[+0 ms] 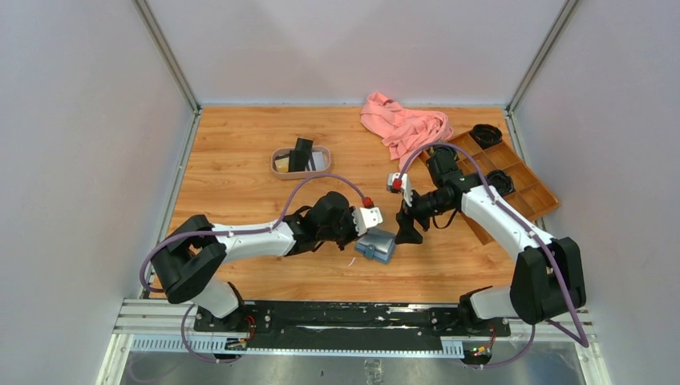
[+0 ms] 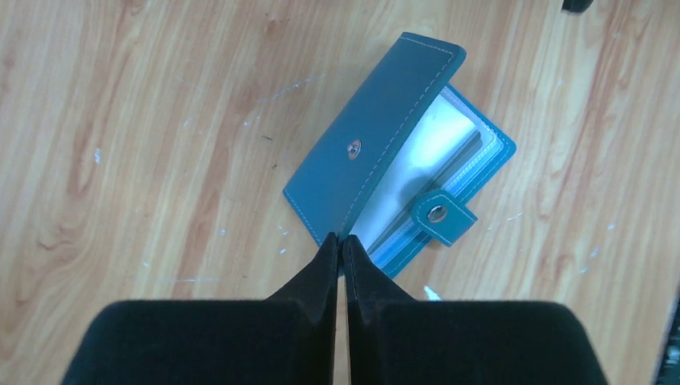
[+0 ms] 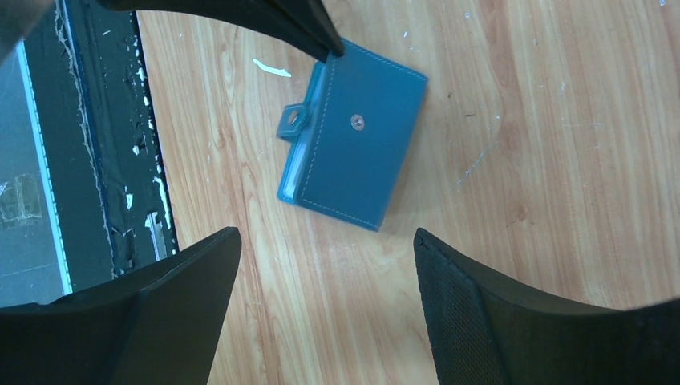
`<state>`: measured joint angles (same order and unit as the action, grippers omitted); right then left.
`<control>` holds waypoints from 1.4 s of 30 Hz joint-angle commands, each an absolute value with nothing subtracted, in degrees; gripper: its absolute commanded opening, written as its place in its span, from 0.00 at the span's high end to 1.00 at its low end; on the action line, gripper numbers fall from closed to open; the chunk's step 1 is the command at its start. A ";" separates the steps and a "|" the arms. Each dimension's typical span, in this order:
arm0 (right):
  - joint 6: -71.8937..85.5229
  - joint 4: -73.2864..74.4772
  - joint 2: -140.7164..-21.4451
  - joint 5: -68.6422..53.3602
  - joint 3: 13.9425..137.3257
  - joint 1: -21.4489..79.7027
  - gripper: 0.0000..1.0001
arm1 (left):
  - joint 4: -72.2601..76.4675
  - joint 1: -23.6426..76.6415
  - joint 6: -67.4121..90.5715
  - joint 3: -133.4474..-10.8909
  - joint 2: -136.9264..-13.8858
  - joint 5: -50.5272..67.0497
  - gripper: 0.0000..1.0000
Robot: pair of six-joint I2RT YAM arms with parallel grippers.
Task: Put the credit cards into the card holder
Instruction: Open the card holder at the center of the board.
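Observation:
The teal-blue card holder point(image 2: 377, 152) lies on the wooden table between the arms, its cover raised slightly off the pale inner sleeves and its snap tab point(image 2: 443, 216) loose. My left gripper point(image 2: 342, 243) is shut on the near corner of that cover. In the top view the left gripper point(image 1: 365, 233) sits at the card holder point(image 1: 377, 245). My right gripper point(image 3: 327, 241) is open and holds nothing, just beside the card holder point(image 3: 353, 152); from above, this right gripper point(image 1: 407, 230) points down. Black and tan credit cards point(image 1: 302, 152) stand in the oval tray point(image 1: 277, 154).
A pink cloth point(image 1: 405, 124) lies at the back. The brown compartmented wooden box point(image 1: 529, 188) sits at the right with black round items in it. The black base rail point(image 1: 353, 317) runs along the near edge. Grey walls close in both sides.

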<state>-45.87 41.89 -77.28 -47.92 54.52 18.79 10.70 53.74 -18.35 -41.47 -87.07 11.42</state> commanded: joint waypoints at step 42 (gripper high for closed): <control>-78.91 34.34 -97.58 -60.36 66.87 23.21 0.38 | -30.76 34.27 -6.75 -67.71 -102.46 42.27 1.00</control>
<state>-75.13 33.89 -97.19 -60.84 67.02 21.23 -27.64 35.38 -4.97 -66.02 -101.19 39.31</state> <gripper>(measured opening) 0.644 0.014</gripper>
